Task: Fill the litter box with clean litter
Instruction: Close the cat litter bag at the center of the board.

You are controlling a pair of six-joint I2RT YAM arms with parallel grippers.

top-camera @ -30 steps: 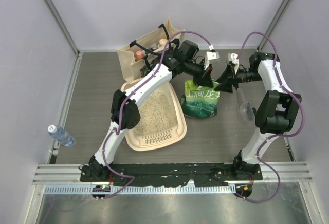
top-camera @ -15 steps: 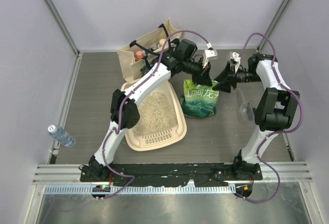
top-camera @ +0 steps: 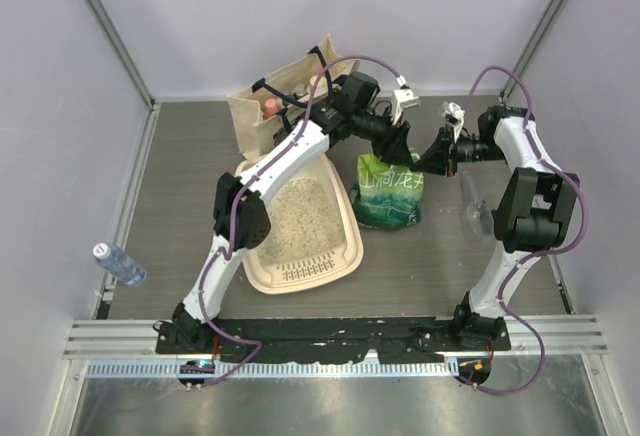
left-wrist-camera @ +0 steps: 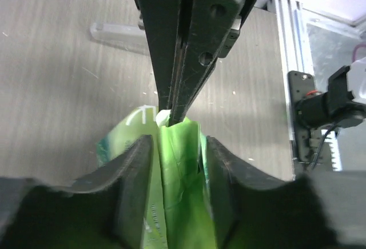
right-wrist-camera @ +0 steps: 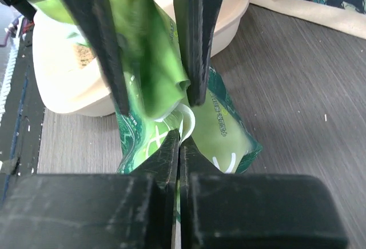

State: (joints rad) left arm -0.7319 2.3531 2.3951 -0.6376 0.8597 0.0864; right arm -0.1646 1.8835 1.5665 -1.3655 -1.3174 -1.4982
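Observation:
The cream litter box (top-camera: 262, 278) lies left of centre with clean litter (top-camera: 300, 218) spread over its floor; its rim (right-wrist-camera: 63, 92) and some litter (right-wrist-camera: 83, 55) also show in the right wrist view. A green bag (top-camera: 390, 198) stands upright just right of the box. My left gripper (top-camera: 402, 144) hovers over the bag's top, open, its fingers (left-wrist-camera: 134, 183) apart on either side of the bag's upper fold (left-wrist-camera: 180, 169). From the right, my right gripper (top-camera: 430, 163) meets it, shut (right-wrist-camera: 179, 137) on the bag's top edge (right-wrist-camera: 189, 120).
A beige canvas tote bag (top-camera: 275, 106) with bottles in it stands behind the litter box. A small water bottle (top-camera: 120, 264) lies by the left wall. A clear plastic item (top-camera: 478, 211) lies on the floor near the right arm. Walls close in on three sides.
My right gripper has closed onto the bag's top edge. My left gripper, shut before, has spread its fingers. My left gripper shifted slightly toward the back.

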